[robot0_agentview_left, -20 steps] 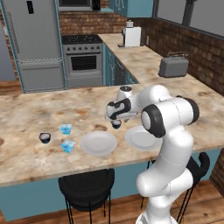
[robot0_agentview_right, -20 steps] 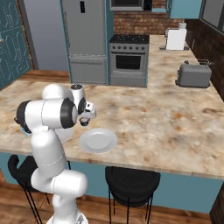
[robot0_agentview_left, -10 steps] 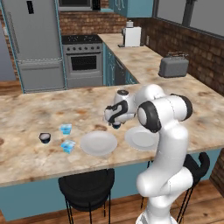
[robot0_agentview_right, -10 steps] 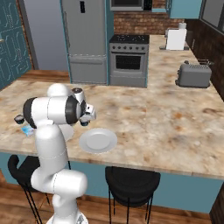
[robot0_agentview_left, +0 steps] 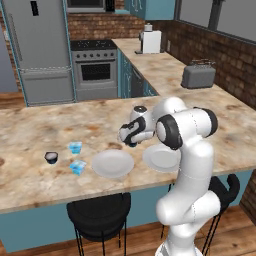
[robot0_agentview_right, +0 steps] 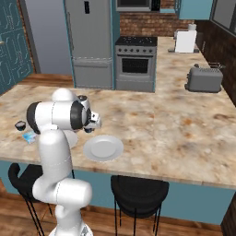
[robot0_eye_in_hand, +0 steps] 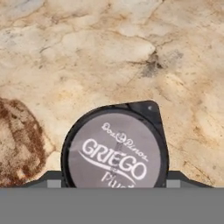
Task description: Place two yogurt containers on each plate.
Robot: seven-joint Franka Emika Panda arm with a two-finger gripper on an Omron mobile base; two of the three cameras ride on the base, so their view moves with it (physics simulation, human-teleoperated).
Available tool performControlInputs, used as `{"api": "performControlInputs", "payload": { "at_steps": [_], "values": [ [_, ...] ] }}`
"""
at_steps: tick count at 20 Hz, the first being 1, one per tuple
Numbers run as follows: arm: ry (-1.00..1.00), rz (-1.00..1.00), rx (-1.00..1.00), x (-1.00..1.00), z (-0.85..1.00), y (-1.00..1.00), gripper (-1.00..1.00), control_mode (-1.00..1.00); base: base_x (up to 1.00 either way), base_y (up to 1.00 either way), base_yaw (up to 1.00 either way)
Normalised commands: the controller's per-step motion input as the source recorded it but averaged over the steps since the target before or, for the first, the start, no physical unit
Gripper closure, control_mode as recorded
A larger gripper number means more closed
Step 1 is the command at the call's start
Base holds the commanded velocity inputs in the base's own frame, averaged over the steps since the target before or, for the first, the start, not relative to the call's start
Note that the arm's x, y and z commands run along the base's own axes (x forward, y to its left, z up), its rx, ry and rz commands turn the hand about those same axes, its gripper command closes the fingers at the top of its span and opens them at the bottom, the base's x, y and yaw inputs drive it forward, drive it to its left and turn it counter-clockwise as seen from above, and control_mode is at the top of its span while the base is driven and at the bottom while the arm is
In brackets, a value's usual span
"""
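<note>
The hand (robot0_agentview_left: 129, 136) hangs over the tabletop (robot0_agentview_left: 30, 131), above the gap between the two plates, and has its fingers around a dark round yogurt cup (robot0_eye_in_hand: 114, 148) that still stands on the tabletop. In the hand view the cup's pale lid, printed "GRIEGO", sits right at the fingertips with the mottled stone beneath it, so the grip is closed around that cup.

Just below and left of the hand in the left base view lies one grey-white plate (robot0_agentview_left: 112, 163); the second plate (robot0_agentview_left: 159, 159) lies right beside it, partly behind the arm. Both plates look bare.

Further left on the tabletop stand two light blue yogurt cups (robot0_agentview_left: 75, 147) (robot0_agentview_left: 78, 167), one behind the other, and another dark round cup (robot0_agentview_left: 51, 157) just left of them.

On the far counter sit a toaster (robot0_agentview_left: 198, 75) and a white appliance (robot0_agentview_left: 94, 69).
</note>
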Motion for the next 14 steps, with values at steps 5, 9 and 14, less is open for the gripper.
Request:
{"api": "performControlInputs", "payload": {
  "at_steps": [5, 9, 14],
  "values": [
    [-0.04, -0.03, 0.02, -0.39, 0.36, -0.13, 1.00, -1.00, 0.00, 0.00, 0.00],
    [-0.14, -0.10, 0.08, -1.00, 0.77, -0.63, 1.00, -1.00, 0.00, 0.00, 0.00],
    [-0.02, -0.17, 0.10, -1.00, 0.48, -0.77, 1.00, -1.00, 0.00, 0.00, 0.00]
  ]
}}
